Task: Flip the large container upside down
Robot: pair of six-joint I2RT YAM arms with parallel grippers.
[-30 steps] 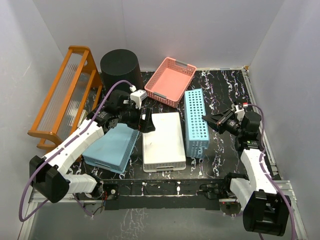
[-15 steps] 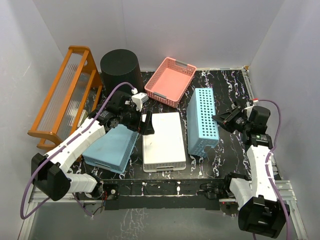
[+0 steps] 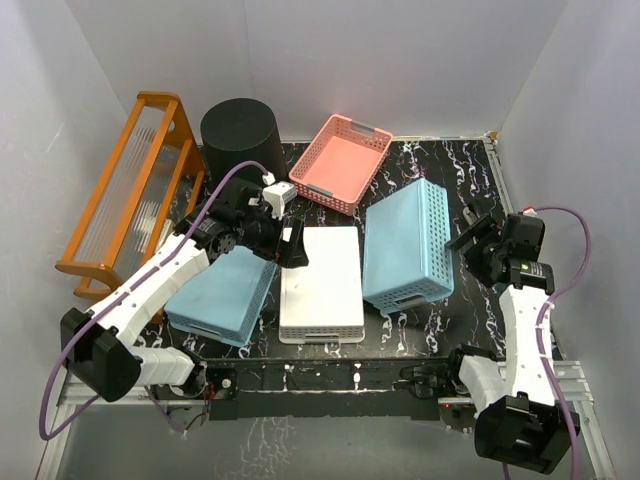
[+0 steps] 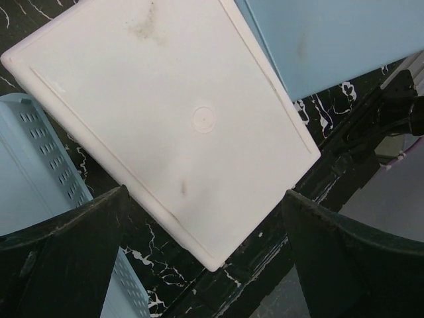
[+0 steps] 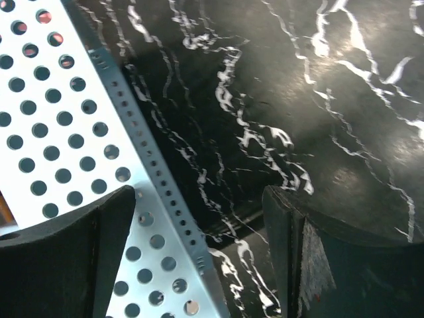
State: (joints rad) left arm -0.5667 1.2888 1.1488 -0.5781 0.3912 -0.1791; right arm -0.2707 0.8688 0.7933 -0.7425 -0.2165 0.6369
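A: Where's the bin (image 3: 240, 140)?
B: Standing just beyond your left gripper (image 3: 296, 246), well apart from the right gripper (image 3: 468, 233). Both have fingers spread, holding nothing (whether the bin's top is mouth or base, I can't tell). Treat the flip as unconfirmed.

From above, the left arm (image 3: 150, 285) covers part of the left blue basket (image 3: 225, 300), and the left gripper (image 3: 295, 247) hides a corner of the white basket (image 3: 322, 290). The right wrist view cuts the right blue basket (image 5: 59, 132) off at its left and bottom edges.
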